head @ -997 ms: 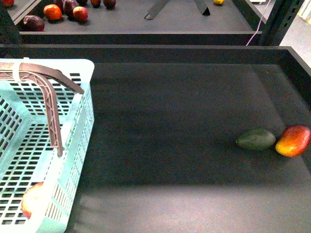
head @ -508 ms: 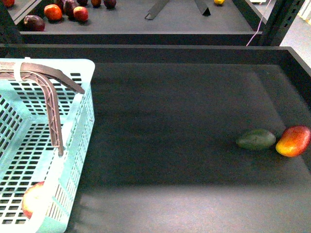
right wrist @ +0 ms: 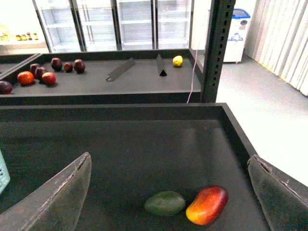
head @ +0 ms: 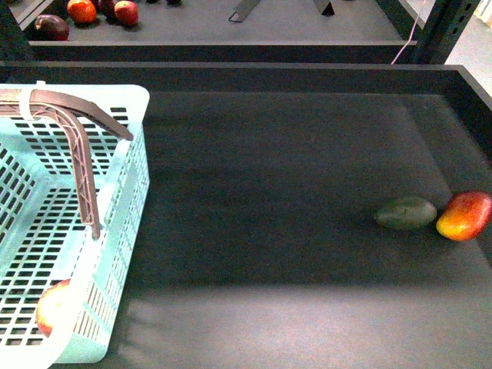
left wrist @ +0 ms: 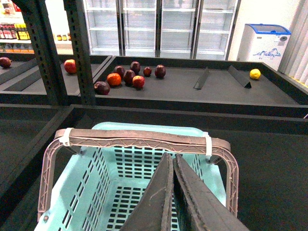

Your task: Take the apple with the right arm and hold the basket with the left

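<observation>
Apple [head: 52, 310]: it is seen in the front view at about 8 o'clock, lying on the floor of the basket [head: 131, 169] in its near corner, partly veiled by the lattice wall. The turquoise basket is set on the dark tray [head: 269, 200] at 9 o'clock, with its brown handles [head: 73, 131] joined by a white zip tie [head: 27, 104]. At about 4 o'clock, well apart from the basket, a dark green fruit [head: 405, 213] is found just beside a red-orange fruit [head: 464, 216]. Neither arm is shown in the front view. In the left wrist view the left gripper [left wrist: 173, 192] is seen above the basket with its fingers pressed together and nothing between them. In the right wrist view the right gripper [right wrist: 173, 192] is spread wide over the two fruits, and nothing is held.
</observation>
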Controlling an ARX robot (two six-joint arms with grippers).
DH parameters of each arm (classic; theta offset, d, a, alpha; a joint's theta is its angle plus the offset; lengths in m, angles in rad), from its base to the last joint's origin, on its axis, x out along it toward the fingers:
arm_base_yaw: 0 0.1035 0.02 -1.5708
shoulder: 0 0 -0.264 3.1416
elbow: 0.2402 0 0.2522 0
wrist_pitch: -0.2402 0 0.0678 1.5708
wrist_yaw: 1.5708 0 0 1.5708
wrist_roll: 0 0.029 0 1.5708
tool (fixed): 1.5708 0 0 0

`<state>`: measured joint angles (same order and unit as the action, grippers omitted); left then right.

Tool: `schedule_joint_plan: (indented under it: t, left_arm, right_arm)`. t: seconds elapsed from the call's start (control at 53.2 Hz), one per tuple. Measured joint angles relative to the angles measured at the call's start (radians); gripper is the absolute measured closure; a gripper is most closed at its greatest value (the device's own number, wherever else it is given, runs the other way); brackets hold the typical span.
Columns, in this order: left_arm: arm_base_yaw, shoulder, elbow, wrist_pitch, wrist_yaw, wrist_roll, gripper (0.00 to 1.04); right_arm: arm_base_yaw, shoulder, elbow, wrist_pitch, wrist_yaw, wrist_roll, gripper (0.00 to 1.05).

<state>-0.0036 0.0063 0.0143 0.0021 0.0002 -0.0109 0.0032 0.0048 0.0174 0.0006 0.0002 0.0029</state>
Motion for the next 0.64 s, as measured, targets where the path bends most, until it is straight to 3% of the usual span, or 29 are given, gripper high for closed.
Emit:
schedule_joint_plan:
  t: [0.64]
  left_arm:
    - [0.0,0.0,0.0,0.0,0.0,0.0,1.01]
  right_arm:
    - [0.0,0.0,0.0,0.0,0.0,0.0,0.09]
